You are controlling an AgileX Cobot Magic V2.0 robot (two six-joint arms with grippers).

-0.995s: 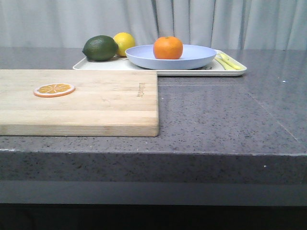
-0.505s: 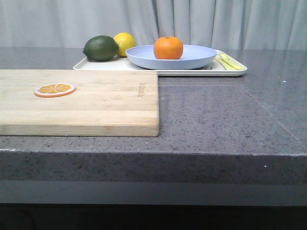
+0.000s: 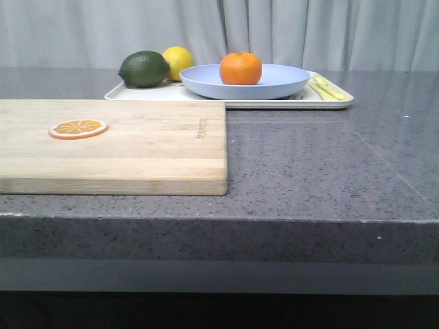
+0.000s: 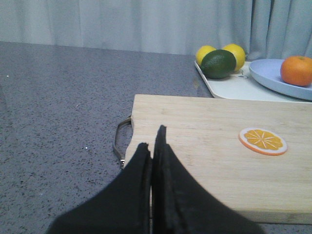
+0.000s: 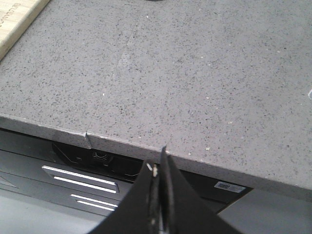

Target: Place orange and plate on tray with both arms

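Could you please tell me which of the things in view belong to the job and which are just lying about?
Belonging to the job:
orange, sitting on the plate
plate, on the tray
tray

Just lying about:
cutting board
orange slice
avocado
lemon
yellow utensils

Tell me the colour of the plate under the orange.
Pale lavender-blue, plain and matte. The plate shows best in the front view, holding the orange.

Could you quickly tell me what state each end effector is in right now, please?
Left end effector: closed, holding nothing, above the cutting board.
Right end effector: closed, holding nothing, at the counter edge.
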